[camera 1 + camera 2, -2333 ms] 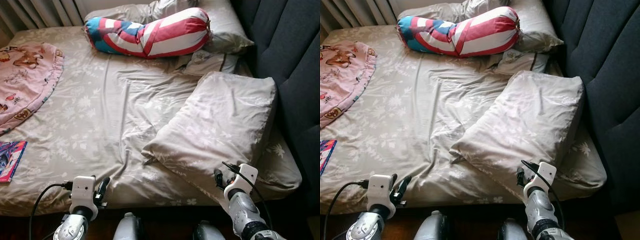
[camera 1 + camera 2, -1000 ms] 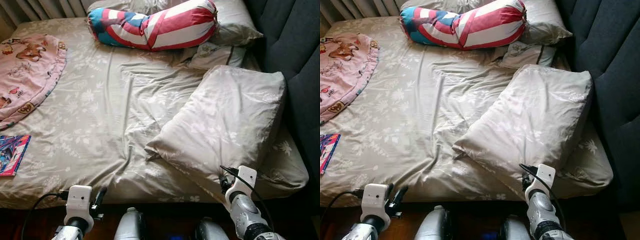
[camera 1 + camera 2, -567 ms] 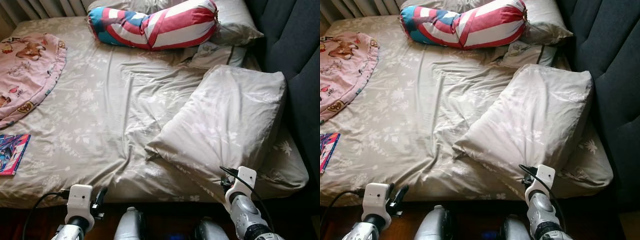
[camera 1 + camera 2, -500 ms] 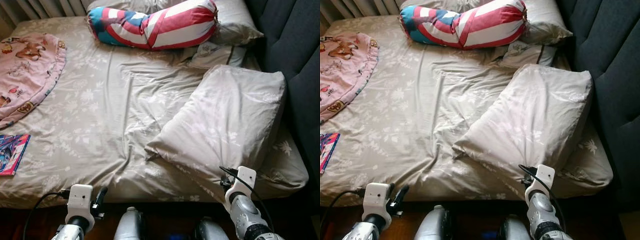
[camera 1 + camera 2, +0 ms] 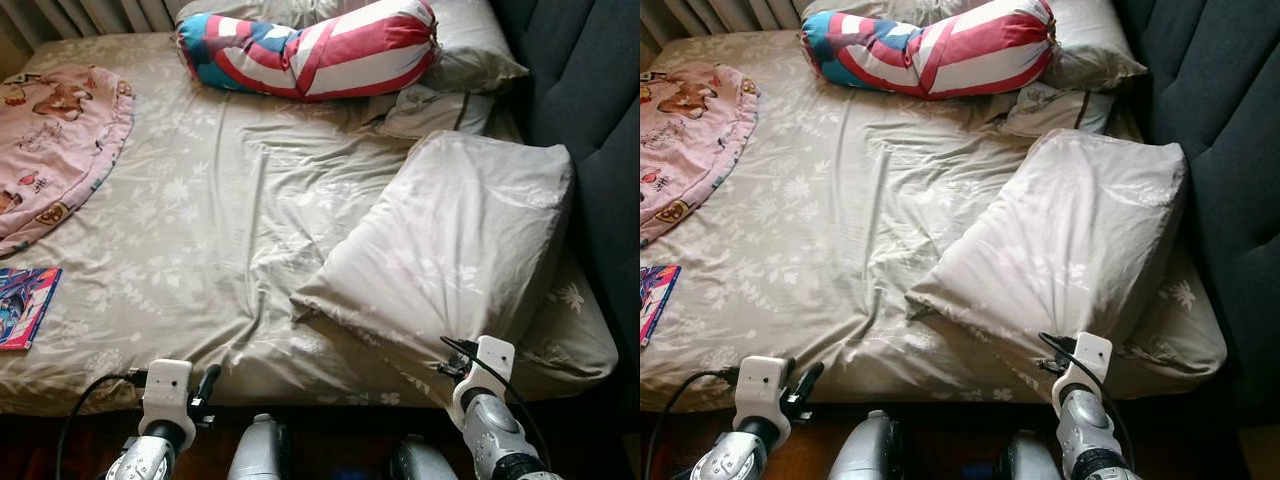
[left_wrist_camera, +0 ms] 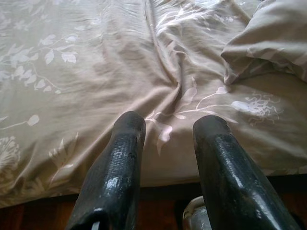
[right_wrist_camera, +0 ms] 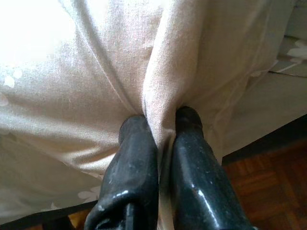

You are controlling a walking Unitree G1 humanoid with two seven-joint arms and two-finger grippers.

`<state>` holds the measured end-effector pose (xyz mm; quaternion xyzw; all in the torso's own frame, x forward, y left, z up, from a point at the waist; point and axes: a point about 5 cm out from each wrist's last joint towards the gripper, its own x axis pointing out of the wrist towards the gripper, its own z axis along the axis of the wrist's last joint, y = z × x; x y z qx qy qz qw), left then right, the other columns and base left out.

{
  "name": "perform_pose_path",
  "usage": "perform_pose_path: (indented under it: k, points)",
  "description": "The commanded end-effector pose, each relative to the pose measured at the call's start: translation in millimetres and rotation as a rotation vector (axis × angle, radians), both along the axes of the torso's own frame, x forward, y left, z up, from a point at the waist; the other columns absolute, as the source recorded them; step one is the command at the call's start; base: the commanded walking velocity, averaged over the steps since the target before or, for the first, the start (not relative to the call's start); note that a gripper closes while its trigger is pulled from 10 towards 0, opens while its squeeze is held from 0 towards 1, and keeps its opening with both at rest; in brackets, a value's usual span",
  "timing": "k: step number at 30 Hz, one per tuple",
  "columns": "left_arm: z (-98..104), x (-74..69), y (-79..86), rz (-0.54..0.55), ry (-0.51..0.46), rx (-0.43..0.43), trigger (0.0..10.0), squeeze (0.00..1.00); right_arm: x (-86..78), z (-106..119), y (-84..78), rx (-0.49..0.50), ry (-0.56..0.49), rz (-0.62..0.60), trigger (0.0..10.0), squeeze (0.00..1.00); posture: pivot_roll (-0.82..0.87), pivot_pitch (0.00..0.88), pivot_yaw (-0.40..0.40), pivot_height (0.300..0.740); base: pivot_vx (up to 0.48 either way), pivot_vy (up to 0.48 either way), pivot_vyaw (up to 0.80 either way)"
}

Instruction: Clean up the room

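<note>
The right gripper [image 7: 160,125] is low at the bed's near edge, pinching a fold of the pillow [image 5: 460,250]. The pillow lies diagonally, far end toward the headboard [image 5: 590,90]. The left gripper [image 6: 165,129] hovers with fingers parted, empty.

Beige floral sheet [image 5: 200,220], red-white-blue striped bolster [image 5: 310,50]

Three pillows [image 5: 450,250], one bolster [image 5: 310,50], one book [image 5: 22,305].

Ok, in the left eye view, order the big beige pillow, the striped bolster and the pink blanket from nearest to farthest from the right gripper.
1. Big beige pillow: the right gripper is pinching a fold of its near edge, at the bed's right.
2. Striped bolster: at the far edge of the bed, left of the gripper.
3. Pink blanket: across the bed at its far left side.
</note>
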<state>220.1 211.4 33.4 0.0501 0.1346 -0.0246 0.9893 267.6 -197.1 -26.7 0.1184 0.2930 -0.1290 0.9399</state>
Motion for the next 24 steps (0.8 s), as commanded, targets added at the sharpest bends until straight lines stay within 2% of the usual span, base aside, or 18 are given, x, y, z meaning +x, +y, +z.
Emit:
perform_pose_path:
  k: [1, 3, 10, 13, 21, 24]
  points:
    - [-7.8, -3.5, 0.4, 0.002, 0.030, 0.014, 10.0, 0.00, -23.0, -19.6, 4.0, 0.045, 0.096, -0.021, 4.5, 0.00, 0.01, 0.201, 0.059, 0.663, 0.000, 0.000, 0.00]
    - [-8.6, 0.0, -0.4, 0.003, 0.027, 0.012, 10.0, 0.00, -23.2, -19.8, 6.6, 0.053, 0.085, -0.009, 10.0, 0.00, 0.00, 0.188, 0.055, 0.663, 0.000, 0.000, 0.00]
    - [-8.0, 10.5, -6.0, -0.006, 0.007, 0.002, 10.0, 0.00, -25.0, -19.9, 9.3, 0.064, 0.046, -0.008, 10.0, 0.00, -0.02, 0.163, 0.054, 0.663, 0.000, 0.000, 0.00]
    - [-9.1, 15.9, -8.5, -0.008, 0.004, -0.002, 10.0, 0.00, -27.5, -21.1, 16.6, 0.084, 0.016, 0.028, 10.0, 0.00, -0.03, 0.148, 0.052, 0.663, 0.000, 0.000, 0.00]
    - [-7.9, 25.0, -12.3, -0.011, -0.015, -0.006, 10.0, 0.00, -32.5, -24.2, 17.3, 0.085, 0.021, 0.011, 10.0, 0.00, -0.04, 0.120, 0.054, 0.723, 0.000, 0.000, 0.00]
    - [-7.6, 26.1, -12.2, -0.012, -0.017, -0.005, 10.0, 0.00, -32.6, -24.1, 15.5, 0.079, 0.024, 0.003, 10.0, 0.00, -0.04, 0.116, 0.054, 0.733, 0.000, 0.000, 0.00]
